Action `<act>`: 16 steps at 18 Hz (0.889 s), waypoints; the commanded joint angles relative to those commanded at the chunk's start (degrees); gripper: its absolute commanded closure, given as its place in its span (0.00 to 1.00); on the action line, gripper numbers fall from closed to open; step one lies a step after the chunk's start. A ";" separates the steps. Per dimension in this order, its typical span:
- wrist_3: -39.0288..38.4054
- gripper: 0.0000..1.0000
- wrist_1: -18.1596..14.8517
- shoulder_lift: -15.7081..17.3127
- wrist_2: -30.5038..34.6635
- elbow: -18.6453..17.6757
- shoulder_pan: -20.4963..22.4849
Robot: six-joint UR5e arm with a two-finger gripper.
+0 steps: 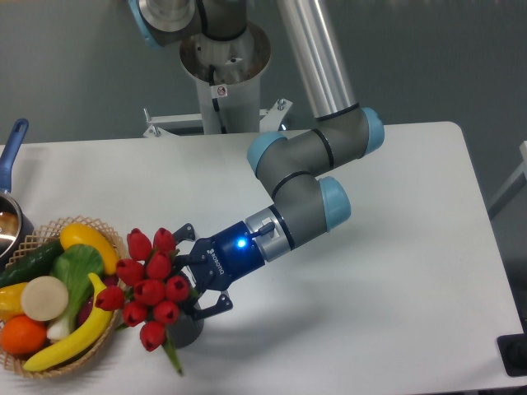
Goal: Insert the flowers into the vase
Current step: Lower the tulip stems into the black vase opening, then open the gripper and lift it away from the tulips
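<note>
Holding the flowers (148,288) tight in my gripper (191,278), I see them leaning left over the vase (185,327), which sits right under them beside the basket (82,350).

Robotics laboratory: an industrial arm (317,156) on a metal pedestal (224,78), a plain white table (395,271), grey backdrop, plastic produce in a wicker basket (74,362).
</note>
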 joint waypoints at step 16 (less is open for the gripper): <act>1.06 0.00 0.26 8.34 20.45 -3.51 0.44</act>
